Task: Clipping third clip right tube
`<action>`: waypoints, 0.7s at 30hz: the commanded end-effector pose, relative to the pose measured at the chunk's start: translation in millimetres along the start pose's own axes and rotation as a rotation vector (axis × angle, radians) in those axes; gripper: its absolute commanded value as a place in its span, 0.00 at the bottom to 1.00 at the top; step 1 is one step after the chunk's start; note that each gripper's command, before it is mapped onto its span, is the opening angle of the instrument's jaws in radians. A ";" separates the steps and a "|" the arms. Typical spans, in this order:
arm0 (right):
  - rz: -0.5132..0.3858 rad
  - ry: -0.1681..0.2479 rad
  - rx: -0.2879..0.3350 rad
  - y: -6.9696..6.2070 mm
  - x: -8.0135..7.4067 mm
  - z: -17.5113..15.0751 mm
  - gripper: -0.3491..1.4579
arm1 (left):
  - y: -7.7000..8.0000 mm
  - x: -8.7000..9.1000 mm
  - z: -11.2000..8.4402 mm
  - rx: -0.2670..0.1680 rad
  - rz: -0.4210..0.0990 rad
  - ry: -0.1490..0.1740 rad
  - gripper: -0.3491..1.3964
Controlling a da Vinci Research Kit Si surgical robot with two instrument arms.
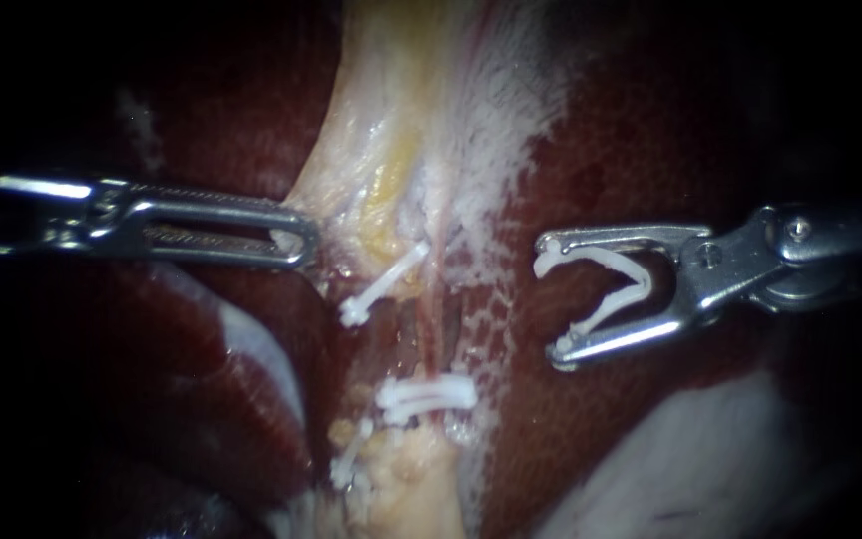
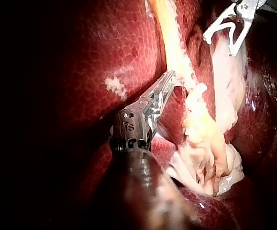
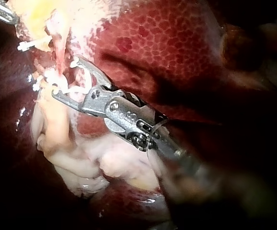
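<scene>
My left instrument [image 1: 296,240] comes in from the left with its slotted jaws shut on the edge of the pale tissue [image 1: 371,150]; the left wrist view shows the same hold [image 2: 169,79]. To the right of the tubes, over the liver, my right instrument [image 1: 549,299] carries an open white clip [image 1: 616,289] between its spread jaws and touches no tube. A thin reddish tube [image 1: 438,299] runs down the middle. One white clip [image 1: 386,284] lies slanted above, and two more [image 1: 426,394] lie side by side below. In the right wrist view the loaded jaws [image 3: 65,76] are close beside the clipped strand.
Dark red liver [image 1: 650,150] lies on both sides. A yellowish fatty strand [image 1: 401,489] runs down with further white clips [image 1: 351,454] beside it. A pale glistening fold [image 1: 680,459] sits at lower right. Lumpy pale tissue [image 3: 81,167] lies under the right instrument's shaft.
</scene>
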 end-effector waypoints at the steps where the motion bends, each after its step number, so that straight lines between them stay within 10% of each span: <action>1: 0.000 0.000 0.000 0.0 0.0 0.0 0.52 | -0.1 -0.1 -0.1 0.000 0.000 0.000 0.00; 21: 0.042 -0.011 0.061 -1.2 -3.6 6.0 0.52 | -0.9 -3.6 -4.3 0.000 -0.020 -0.004 0.00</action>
